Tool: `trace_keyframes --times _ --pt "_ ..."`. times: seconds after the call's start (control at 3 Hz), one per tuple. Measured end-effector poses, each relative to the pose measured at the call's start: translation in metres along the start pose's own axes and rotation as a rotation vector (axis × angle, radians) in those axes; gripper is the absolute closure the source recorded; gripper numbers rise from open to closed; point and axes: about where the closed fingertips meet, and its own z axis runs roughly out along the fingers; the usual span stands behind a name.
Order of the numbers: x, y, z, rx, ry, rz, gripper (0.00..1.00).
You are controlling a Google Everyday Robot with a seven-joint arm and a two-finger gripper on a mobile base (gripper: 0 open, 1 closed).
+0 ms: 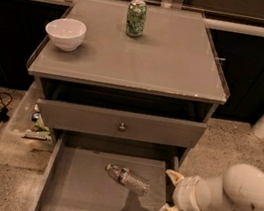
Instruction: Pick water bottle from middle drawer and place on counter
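Speckled flooring surrounds a grey cabinet with its middle drawer pulled out. Over that drawer's right wall hangs the hand, fingers spread wide and holding nothing. The water bottle lies on its side on the drawer's floor, near the hand but apart from it. Above the drawer, the table carries a green can and a white bowl.

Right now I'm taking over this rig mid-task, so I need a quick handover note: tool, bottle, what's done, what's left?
Tool: open, empty, by the right edge of the middle drawer, right of the bottle.
Water bottle: lying on its side on the drawer floor, not gripped.
Counter: holds a green can and a white bowl.
Done: drawer open.
Left: grasp, lift, place on counter.
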Motion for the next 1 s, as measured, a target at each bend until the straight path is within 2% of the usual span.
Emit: trace_keyframes --times 0.33,0.67,1.0 --pt "0.022 0.01 0.044 0.015 -0.041 0.004 0.0" --pt "0.045 -0.007 0.079 0.044 -0.072 -0.036 0.0" --pt "0.068 -0.037 0.102 0.073 -0.108 -0.062 0.0"
